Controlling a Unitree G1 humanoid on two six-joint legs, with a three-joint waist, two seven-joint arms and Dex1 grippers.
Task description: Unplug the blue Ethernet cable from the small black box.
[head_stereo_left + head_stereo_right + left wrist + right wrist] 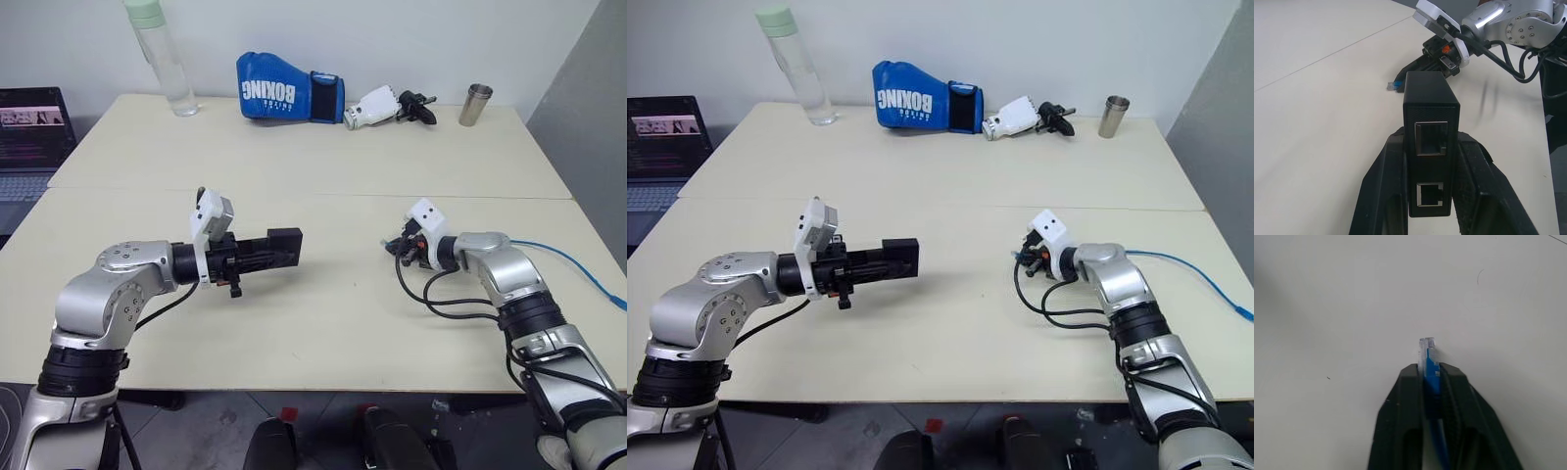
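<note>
My left gripper [257, 252] is shut on the small black box [281, 246] and holds it above the table, left of centre. In the left wrist view the box [1431, 107] stands between the fingers with two empty ports facing the camera. The blue Ethernet cable [568, 257] trails from the table's right edge to my right gripper [394, 245], which is shut on its end near the table's middle right. The clear plug [1426, 347] sticks out past the fingertips [1409, 377], free of the box and just above the tabletop. A wide gap separates plug and box.
Along the table's far edge lie a blue boxing glove [284, 98], a clear bottle [162, 54], a white and black device [387, 106] and a metal cup [476, 104]. A laptop [29, 137] sits beyond the left edge. A seam [313, 193] crosses the table.
</note>
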